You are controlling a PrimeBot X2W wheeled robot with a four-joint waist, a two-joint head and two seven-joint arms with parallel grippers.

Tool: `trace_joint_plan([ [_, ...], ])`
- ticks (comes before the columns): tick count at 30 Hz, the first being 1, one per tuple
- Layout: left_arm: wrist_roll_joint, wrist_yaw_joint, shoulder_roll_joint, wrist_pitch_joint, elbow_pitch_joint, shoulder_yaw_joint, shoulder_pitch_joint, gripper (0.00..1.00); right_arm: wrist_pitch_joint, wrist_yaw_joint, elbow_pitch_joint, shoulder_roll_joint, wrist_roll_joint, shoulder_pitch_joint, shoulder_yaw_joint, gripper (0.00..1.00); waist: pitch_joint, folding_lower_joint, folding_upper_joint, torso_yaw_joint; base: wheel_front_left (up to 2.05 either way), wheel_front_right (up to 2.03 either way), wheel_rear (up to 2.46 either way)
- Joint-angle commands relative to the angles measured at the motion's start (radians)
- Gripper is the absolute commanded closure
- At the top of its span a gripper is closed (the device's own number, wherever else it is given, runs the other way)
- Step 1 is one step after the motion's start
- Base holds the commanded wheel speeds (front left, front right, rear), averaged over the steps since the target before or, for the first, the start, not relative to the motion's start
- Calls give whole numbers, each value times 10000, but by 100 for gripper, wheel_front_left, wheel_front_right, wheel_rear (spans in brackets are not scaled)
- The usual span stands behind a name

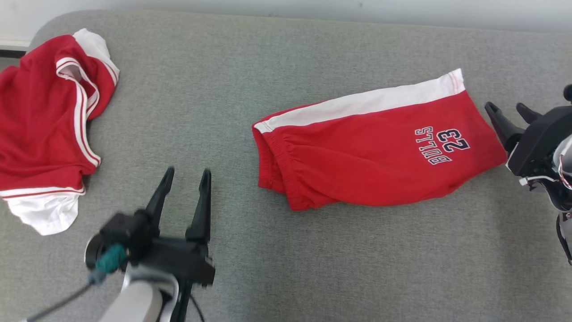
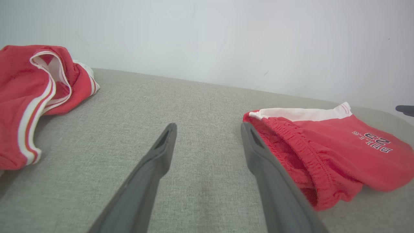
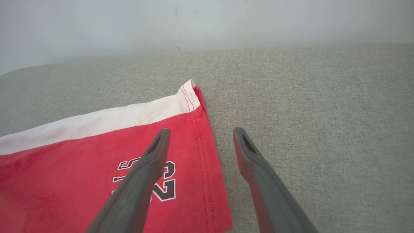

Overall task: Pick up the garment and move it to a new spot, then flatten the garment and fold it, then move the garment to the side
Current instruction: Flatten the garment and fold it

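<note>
Shorts: red shorts point(image 1: 380, 156) of soft knit cloth lie right of centre in the head view, folded to a long flat shape slanting up to the right; a white band runs along the upper edge; the gathered, ribbed waistband is at the left end; the stitched hem is at the right end; dark outlined letters "BULLS" and "23" sit near the hem, sideways in this view.
Left gripper: the left gripper point(image 1: 187, 171) is at the lower left of the head view, over bare surface and apart from the waistband; its two long, dark, tapered fingers are spread wide; nothing is between them.
Right gripper: the right gripper point(image 1: 506, 107) is at the right edge of the head view, just beside the hem; the fingers are wide apart and grip nothing; in its wrist view one finger is over the print, the other over bare surface.
Jersey: a crumpled red jersey point(image 1: 44, 125) with white stripes and white trim is at the far left, well apart from the shorts.
Surface: a grey woven surface point(image 1: 286, 268), slightly coarse, with a rounded corner at the upper left.
Wall: a pale, smooth wall point(image 2: 207, 32) stands behind.
</note>
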Motion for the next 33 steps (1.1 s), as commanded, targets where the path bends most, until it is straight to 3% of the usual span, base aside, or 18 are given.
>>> trace_joint_plan([
  [1, 499, 51, -66, -27, -291, 286, 556, 0, 74, -18, 70, 119, -183, 152, -216, 0, -6, 2, 1, 99, 0, 0, 0],
  [10, 2838, -73, -699, -31, -1646, 1393, 2456, 0, 692, -18, 517, 486, -1186, 219, -1681, 0, 266, 2, 1, 679, 0, 0, 0],
  [20, 3673, -607, -1659, -30, -2085, 2372, 3540, 0, 1119, -18, 1012, 900, -2200, 213, -2722, 0, 390, 2, 1, 1226, 0, 0, 0],
  [29, 4033, -1160, -2147, -32, -1937, 2907, 3920, 0, 1897, -20, 1464, 1226, -3074, 526, -3204, 0, 452, 2, 1, 1433, 0, 0, 0],
  [30, 4055, -1228, -2187, -31, -1880, 2934, 3934, 0, 1949, -20, 1527, 1211, -3246, 568, -3340, 30, 450, 2, 1, 1439, 0, 0, 0],
  [31, 4096, -1255, -2215, -32, -1854, 2968, 3937, 0, 1991, -23, 1555, 1210, -3401, 609, -3445, 53, 447, 2, 1, 1441, 0, 0, 0],
  [32, 4124, -1317, -2245, -32, -1833, 3004, 3936, 0, 2007, -26, 1554, 1232, -3525, 635, -3553, 66, 443, 2, 1, 1437, 0, 0, 0],
  [33, 4134, -1335, -2274, -32, -1796, 3025, 3949, 0, 1988, -26, 1530, 1260, -3646, 651, -3663, 91, 441, 2, 1, 1428, 0, 0, 0],
])
